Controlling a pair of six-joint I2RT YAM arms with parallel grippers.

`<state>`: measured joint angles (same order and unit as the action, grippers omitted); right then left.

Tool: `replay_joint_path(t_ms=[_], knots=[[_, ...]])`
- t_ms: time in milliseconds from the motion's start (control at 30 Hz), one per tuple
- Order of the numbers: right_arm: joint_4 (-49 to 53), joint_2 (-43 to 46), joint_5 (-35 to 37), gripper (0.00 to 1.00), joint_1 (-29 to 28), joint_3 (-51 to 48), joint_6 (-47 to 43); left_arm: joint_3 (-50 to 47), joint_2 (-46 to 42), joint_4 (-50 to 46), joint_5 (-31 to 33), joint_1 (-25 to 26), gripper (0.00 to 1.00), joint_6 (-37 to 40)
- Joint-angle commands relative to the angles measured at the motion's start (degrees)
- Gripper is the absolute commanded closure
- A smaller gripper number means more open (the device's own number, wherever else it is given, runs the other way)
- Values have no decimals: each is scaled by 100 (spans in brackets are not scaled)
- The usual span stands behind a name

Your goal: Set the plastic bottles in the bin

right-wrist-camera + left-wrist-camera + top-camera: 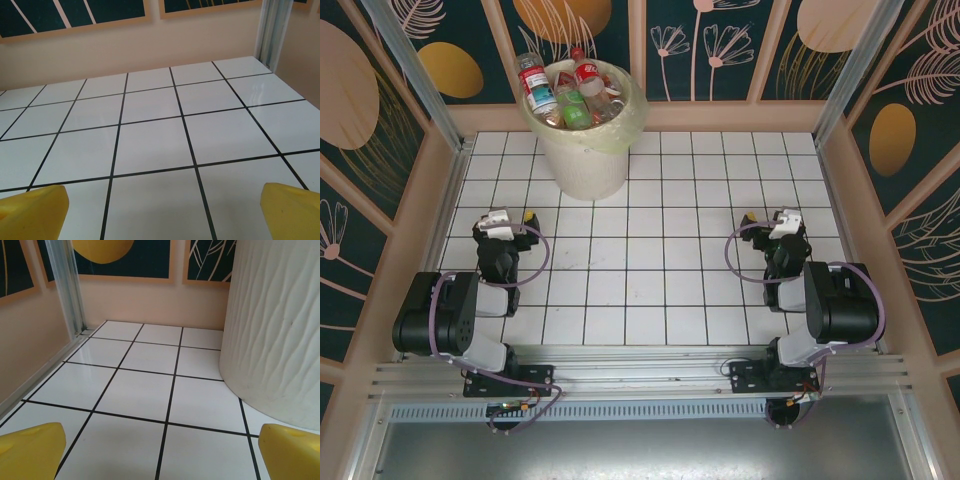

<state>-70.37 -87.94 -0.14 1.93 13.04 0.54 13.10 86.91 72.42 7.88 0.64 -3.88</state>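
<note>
1. Plastic bottles (570, 95) lie heaped inside the bin (588, 165), which stands a little left of the desk's centre, close to the back wall.
2. You can see the heap rise above the rim. Two red-labelled bottles stand tallest, one at the left edge and one toward the back. A green one lies lower, among clear ones.
3. A pale yellow liner bag (628, 118) folds over the bin's rim all round.
4. Your left hand (512, 217) sits low over the desk on the near side of the bin. Its wrist camera shows the yellow fingertips (30, 450) spread wide with bare tile between them. The bin's rippled white wall is close on the right.
5. Your right hand (767, 222) sits over the right side of the desk, well apart from the bin. Its fingertips (32, 210) are spread equally wide over bare tile.
</note>
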Motion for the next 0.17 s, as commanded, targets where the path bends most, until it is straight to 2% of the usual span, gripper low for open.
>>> replay_joint_path(t_ms=[0, 133], knots=[[-74, -27, -136, 1, 23, 53, 46, 115, 47, -52, -94, -38, 1, -43], [-74, -30, -135, 1, 25, 54, 41, 46, 4, 34, -98, -39, 1, -34]])
